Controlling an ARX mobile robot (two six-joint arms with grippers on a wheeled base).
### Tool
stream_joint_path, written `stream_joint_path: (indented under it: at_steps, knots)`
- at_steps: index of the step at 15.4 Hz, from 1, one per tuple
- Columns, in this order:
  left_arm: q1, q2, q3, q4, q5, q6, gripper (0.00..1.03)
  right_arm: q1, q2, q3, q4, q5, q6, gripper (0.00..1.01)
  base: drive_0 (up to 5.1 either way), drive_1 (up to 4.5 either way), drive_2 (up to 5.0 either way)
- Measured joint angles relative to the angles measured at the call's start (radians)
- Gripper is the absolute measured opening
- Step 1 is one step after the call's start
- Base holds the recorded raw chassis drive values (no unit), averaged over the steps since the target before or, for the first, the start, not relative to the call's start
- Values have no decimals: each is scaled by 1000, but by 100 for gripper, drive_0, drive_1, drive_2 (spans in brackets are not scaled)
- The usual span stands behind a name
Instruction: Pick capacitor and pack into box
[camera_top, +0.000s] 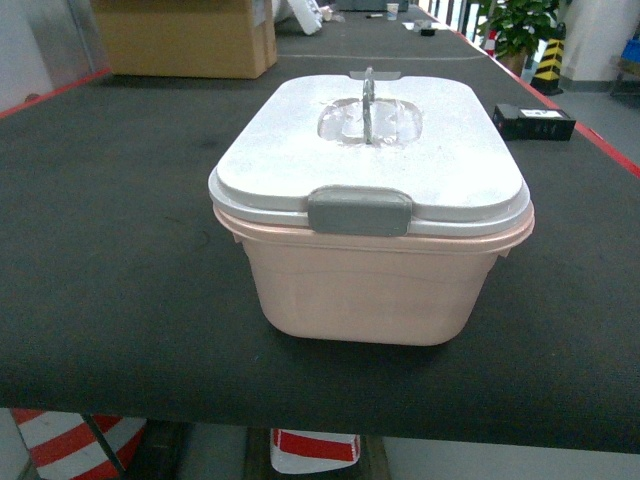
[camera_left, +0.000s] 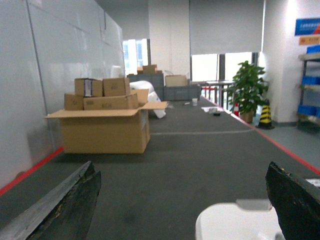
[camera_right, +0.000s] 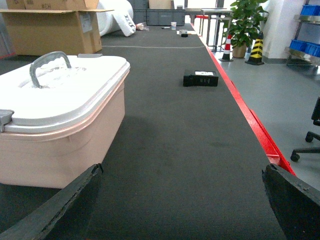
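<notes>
Both our grippers, left gripper and right gripper, have jaws spread, empty. Pale pink rectangular plastic box sits mid-table, white lid with grey clasp closed. Small black block lies beyond, probably the capacitor. Task unstarted; we judge unlatching comes next.

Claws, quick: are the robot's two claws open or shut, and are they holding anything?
Left claw: open, holding nothing.
Right claw: open, holding nothing.
</notes>
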Motion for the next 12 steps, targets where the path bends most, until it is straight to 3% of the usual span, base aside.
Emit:
stream_joint_path:
  at_steps: [2,6,8,9,12]
  knots:
    - [54,-58,-148,-5,-28,1,98,0,0,0,0,0,0,98,0,0,0]
    - [43,-52,-147,1,-18,1,98,0,0,0,0,0,0,98,0,0,0]
    - [87,-160,-175,-286,39,-81,79,0,0,0,0,0,0,98,0,0,0]
    - [118,-238,-268,-295,65,-111,66,0,0,0,0,0,0,98,0,0,0]
    - [199,-374,-479,-249,142,-142,27,0,0,0,0,0,0,98,0,0,0]
